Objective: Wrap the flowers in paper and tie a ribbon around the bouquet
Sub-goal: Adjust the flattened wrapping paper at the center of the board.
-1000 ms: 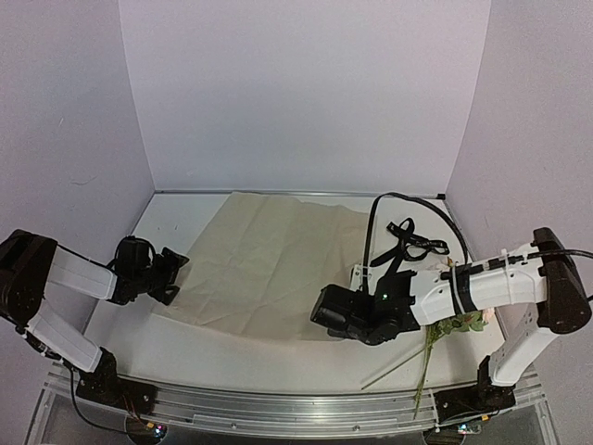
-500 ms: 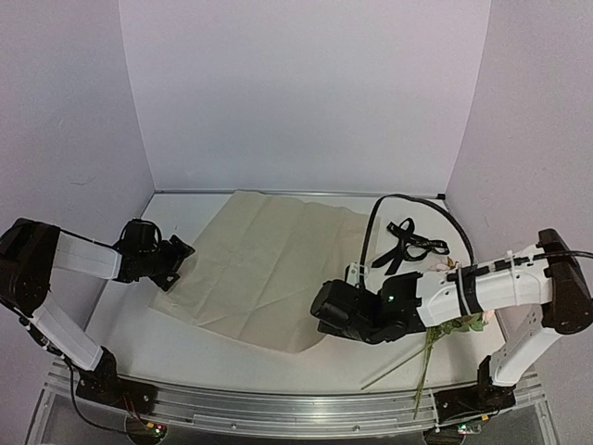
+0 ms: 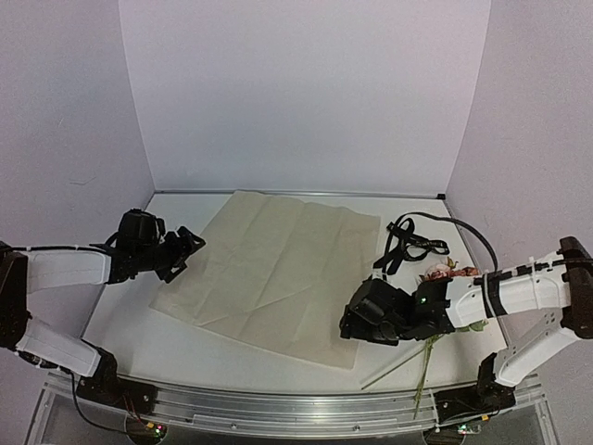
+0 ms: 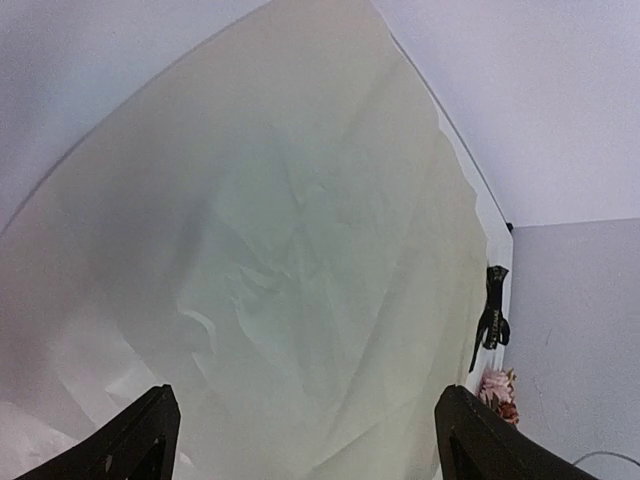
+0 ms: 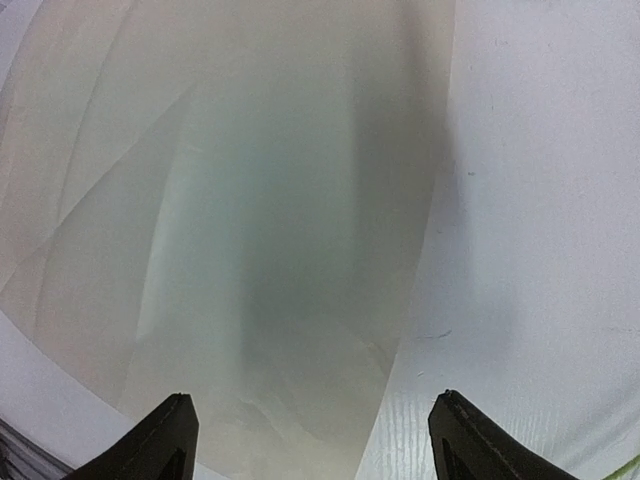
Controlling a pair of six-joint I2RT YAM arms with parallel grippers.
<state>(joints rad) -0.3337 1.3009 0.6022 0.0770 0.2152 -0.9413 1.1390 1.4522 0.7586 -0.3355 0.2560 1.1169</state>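
Observation:
The tan paper (image 3: 278,264) lies flat on the white table, creased, with nothing on it. My left gripper (image 3: 192,244) hovers at its left edge, open and empty; in the left wrist view the paper (image 4: 300,240) fills the space beyond the wide-apart fingertips (image 4: 150,435). My right gripper (image 3: 352,324) is open just off the paper's near right corner, and the right wrist view shows the paper (image 5: 270,220) edge between its fingers (image 5: 480,445). The flowers (image 3: 447,274) lie behind the right arm, stems (image 3: 424,366) pointing to the near edge. The black ribbon (image 3: 408,243) lies loose at the back right.
A black cable (image 3: 468,236) arcs over the table by the ribbon. Bare white table (image 5: 545,200) shows to the right of the paper. Lilac walls close in the back and both sides.
My right gripper has opened, let go of the paper's near right corner and drawn back to the right. The paper has settled flat. My left gripper has moved right and further back along the paper's left edge.

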